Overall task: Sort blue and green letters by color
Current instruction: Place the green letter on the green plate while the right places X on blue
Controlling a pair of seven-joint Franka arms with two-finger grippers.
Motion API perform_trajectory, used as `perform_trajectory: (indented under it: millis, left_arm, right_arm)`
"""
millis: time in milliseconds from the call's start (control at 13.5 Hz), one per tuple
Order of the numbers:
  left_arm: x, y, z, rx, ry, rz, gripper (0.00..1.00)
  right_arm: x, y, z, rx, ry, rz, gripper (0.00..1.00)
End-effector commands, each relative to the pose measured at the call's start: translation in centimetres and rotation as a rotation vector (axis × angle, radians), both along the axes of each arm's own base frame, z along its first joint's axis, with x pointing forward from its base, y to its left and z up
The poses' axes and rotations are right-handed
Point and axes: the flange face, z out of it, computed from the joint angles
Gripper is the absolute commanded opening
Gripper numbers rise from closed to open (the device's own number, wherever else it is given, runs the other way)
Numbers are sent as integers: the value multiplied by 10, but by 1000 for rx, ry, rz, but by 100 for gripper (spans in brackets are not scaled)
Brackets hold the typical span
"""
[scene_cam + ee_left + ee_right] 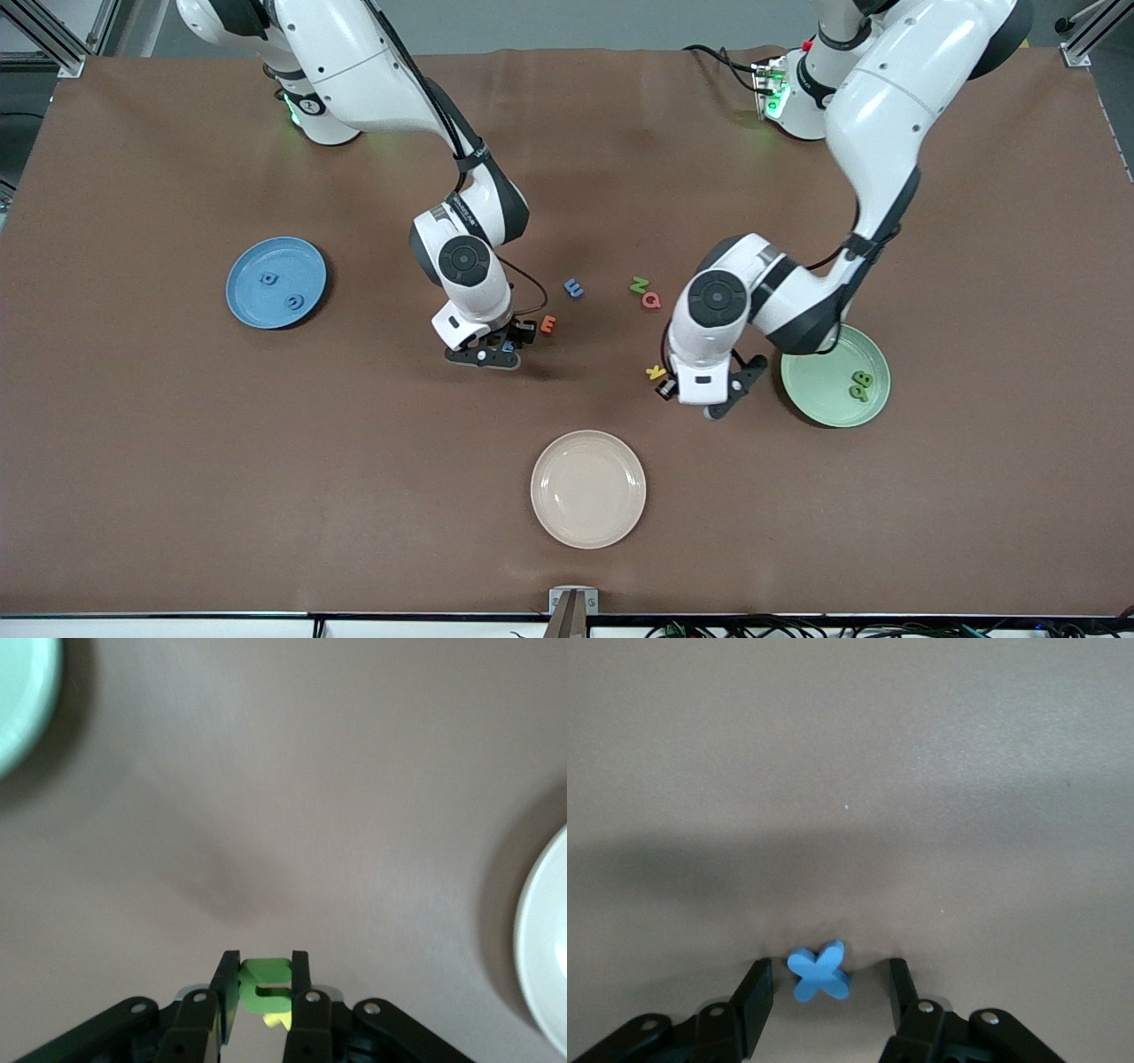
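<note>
My right gripper point(827, 990) is low over the table, open, with a blue X letter point(819, 973) lying between its fingers and touching neither. My left gripper point(266, 961) is shut on a green letter point(264, 988), beside the green plate point(819, 396), which holds two green letters point(860, 385). The blue plate point(252, 307) at the right arm's end holds two blue letters point(266, 278). Another blue letter point(574, 287) and a green letter point(639, 285) lie loose in the middle of the table.
A red letter point(651, 301), an orange letter point(548, 324) and a yellow letter point(656, 372) lie among the loose pieces. A beige plate point(588, 488) sits nearer the front camera. The brown mat around the plates is bare.
</note>
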Motion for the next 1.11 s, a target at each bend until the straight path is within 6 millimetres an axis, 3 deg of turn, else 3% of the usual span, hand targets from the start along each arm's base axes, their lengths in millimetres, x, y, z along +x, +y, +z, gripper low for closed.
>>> perform_trajectory:
  millis: [0,223,372,446,520,669,818,1041]
  left_arm:
    - [5,35,20,27,-6,-75,0]
    - [19,91,15,50,22,-150,0]
    - [23,134,9,64,51,-190,0]
    - [26,149,7,67,58,-198,0]
    - [27,159,6,69,65,-215,0]
    - [31,196,0,74,87,-251,1]
    - [36,220,0,80,92,-293,1]
    - [39,254,-10,75,113,-355,1]
  right_arm:
    - [5,6,-1,-6,-24,11,53]
    - [5,6,0,-7,-24,15,40]
    - [7,4,0,-9,-26,16,20]
    - [9,2,2,-9,-24,7,7]
    - [9,1,3,-8,-20,1,1]
    - [12,-3,8,-9,-15,-4,0]
    - [16,-21,18,-46,52,-14,0]
    - [26,-74,55,-111,192,6,0]
